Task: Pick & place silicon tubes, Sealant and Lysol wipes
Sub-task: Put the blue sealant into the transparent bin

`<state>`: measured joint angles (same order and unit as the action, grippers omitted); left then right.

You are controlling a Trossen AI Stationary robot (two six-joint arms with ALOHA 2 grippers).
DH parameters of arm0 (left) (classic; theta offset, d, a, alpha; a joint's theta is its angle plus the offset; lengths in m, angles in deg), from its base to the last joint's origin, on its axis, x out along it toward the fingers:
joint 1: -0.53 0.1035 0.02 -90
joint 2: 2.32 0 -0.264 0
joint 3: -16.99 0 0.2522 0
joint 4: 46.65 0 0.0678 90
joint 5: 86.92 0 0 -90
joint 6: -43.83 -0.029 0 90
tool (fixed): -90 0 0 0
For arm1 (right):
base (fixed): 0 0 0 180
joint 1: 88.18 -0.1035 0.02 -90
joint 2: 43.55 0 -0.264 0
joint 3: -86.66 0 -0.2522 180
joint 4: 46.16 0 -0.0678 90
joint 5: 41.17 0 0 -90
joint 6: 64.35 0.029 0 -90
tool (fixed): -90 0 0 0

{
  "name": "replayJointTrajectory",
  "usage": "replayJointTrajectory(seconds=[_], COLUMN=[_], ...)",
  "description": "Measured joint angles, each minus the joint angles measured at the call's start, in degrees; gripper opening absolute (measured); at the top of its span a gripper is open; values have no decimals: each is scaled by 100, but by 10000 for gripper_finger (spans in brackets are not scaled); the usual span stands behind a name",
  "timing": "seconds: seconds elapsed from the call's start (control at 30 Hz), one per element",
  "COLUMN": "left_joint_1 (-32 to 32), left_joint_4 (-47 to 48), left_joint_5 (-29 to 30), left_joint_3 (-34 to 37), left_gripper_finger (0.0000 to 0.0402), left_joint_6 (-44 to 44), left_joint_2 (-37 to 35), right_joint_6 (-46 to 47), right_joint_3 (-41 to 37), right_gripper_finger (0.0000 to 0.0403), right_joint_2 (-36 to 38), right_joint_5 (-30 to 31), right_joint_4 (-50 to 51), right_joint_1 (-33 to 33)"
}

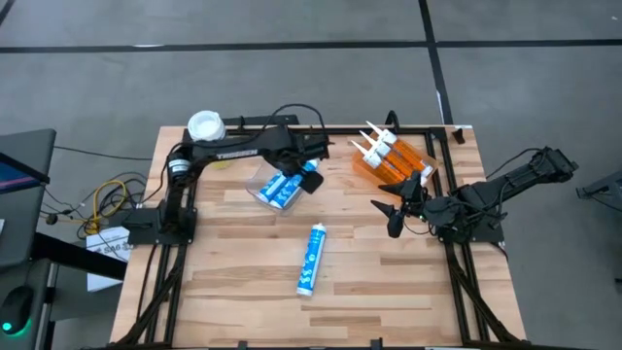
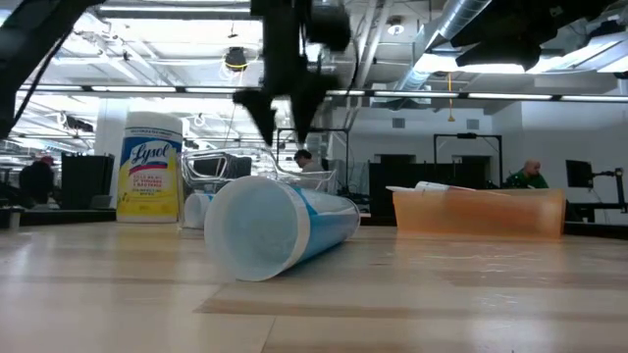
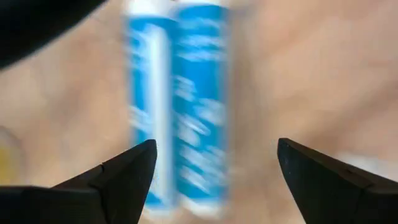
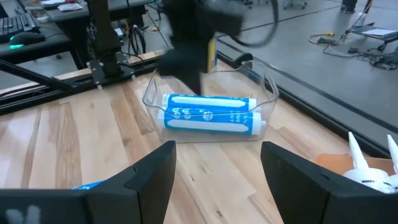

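Note:
My left gripper (image 1: 307, 178) (image 3: 216, 152) is open and empty above the right end of a clear bin (image 1: 275, 187) that holds two blue-and-white cartridges (image 3: 177, 106), lying side by side. A third blue cartridge (image 1: 310, 258) (image 2: 275, 226) lies on its side on the table nearer the front. An orange bin (image 1: 398, 160) at the far right holds orange cartridges with white nozzles (image 1: 374, 141). The Lysol wipes canister (image 1: 206, 126) (image 2: 150, 167) stands upright at the far left. My right gripper (image 1: 391, 216) (image 4: 217, 152) is open and empty, just in front of the orange bin.
Dark frame rails run along the table's far, left and right edges (image 1: 428, 131). Bare wood (image 1: 224, 282) lies on both sides of the loose blue cartridge. Cables and equipment (image 1: 107, 204) sit off the table's left edge. People show in the room behind (image 2: 530, 175).

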<state>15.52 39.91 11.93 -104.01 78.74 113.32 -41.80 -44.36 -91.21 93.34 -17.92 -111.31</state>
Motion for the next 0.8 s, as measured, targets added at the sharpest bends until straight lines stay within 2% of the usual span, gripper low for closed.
replayJointTrajectory(seconds=[0.13,0.27,0.37,0.53,0.8], left_joint_1=[-522,-1203,-1673,-2234,-2637], left_joint_4=[27,-291,-461,-587,-676], left_joint_5=[-744,-861,-729,-135,-21], left_joint_3=[-533,-631,-633,-586,-585], left_gripper_finger=[327,327,327,327,327], left_joint_6=[886,1609,2284,3352,3942], left_joint_2=[-102,-100,-47,53,629], right_joint_6=[0,0,-2,-4,-4], right_joint_3=[0,0,0,0,0], right_gripper_finger=[227,227,227,227,227], right_joint_2=[-1,0,-2,-1,-2], right_joint_5=[0,0,0,-105,-264], right_joint_4=[0,2,2,2,22], right_joint_1=[0,0,0,0,-13])
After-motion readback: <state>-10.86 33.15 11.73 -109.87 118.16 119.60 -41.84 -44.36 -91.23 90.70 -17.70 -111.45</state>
